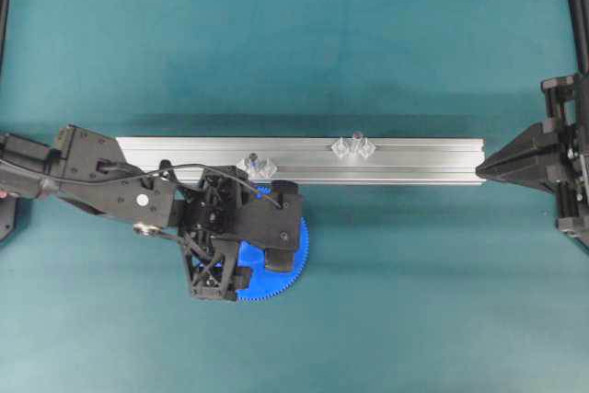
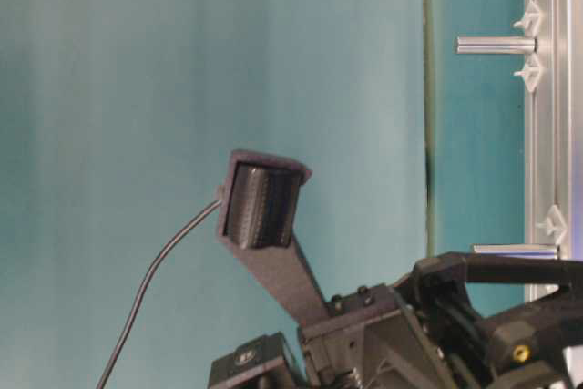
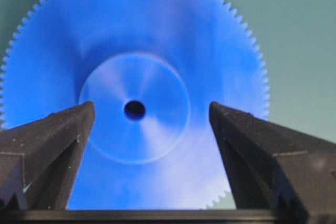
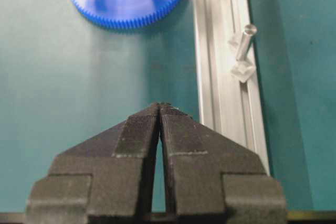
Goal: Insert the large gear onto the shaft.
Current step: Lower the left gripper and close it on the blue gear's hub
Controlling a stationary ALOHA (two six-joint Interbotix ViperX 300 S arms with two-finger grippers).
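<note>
A large gear (image 1: pixel 281 269) is lying flat on a teal table mat (image 1: pixel 386 52), just in front of an aluminium rail (image 1: pixel 414 161) that is running across the middle of the work surface. The left gripper (image 1: pixel 271 236) is hanging directly over the blue disc with its jaws spread wide, gripping nothing; in the left wrist view, the two dark fingers (image 3: pixel 50 145) are standing either side of the gear's raised hub (image 3: pixel 134 108) and its small centre hole. The shaft (image 1: pixel 356 138), a thin grey pin with clear plastic pieces at its foot, is standing upright on the rail, right of the gear and apart from it, while a shorter pin (image 1: pixel 251 159) is standing on the rail just behind the left gripper. At the rail's right end, the right gripper (image 1: pixel 488 168) is resting with its jaws pressed together on nothing. The mat is filling most of the table-level view, where a dark camera mount (image 2: pixel 264 207) and cable are rising from the left arm.
</note>
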